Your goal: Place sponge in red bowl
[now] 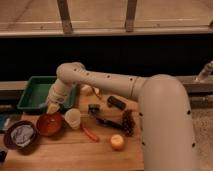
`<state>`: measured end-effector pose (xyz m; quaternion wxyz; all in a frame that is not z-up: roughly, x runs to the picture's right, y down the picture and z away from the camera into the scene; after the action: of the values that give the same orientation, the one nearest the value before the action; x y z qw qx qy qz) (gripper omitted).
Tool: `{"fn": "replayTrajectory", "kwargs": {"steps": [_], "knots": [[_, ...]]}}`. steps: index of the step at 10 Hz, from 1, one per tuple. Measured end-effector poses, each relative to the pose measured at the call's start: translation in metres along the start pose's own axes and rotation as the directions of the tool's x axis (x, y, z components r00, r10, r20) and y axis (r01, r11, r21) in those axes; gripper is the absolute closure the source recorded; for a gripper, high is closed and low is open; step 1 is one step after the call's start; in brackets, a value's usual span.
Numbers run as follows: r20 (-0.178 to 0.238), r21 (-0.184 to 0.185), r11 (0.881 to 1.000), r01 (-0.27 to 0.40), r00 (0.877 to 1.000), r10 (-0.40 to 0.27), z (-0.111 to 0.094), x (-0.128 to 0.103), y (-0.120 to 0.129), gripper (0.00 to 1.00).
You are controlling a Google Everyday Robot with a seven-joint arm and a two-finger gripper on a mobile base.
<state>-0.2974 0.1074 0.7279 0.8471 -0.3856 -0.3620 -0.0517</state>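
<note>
One elevated view behind the arm, facing the table.

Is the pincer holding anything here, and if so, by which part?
It cannot be told. The pincer is shut, hanging just above the round orange-red bowl, beside the white cup. No flat blue-grey sponge shows between its tips.

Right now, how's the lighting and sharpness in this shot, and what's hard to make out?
Camera view: dim, warm light, soft all over. The dark band behind the table swallows detail. The big white arm blurs close to the lens. The tool hovers above the red bowl, its tip a yellowish smudge; the sponge can't be made out.
</note>
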Motion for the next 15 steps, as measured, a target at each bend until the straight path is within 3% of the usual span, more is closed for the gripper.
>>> {"fn": "replayTrajectory", "kwargs": {"steps": [2,3,15], "knots": [[-0.003,-0.080,0.996,0.034,0.999,-0.034,0.035,-0.015,0.005,0.97],[-0.009,-0.097,0.994,0.049,0.999,-0.050,0.043,-0.022,0.008,0.97],[-0.014,-0.100,0.994,0.047,0.999,-0.048,0.045,-0.021,0.008,0.97]]}}
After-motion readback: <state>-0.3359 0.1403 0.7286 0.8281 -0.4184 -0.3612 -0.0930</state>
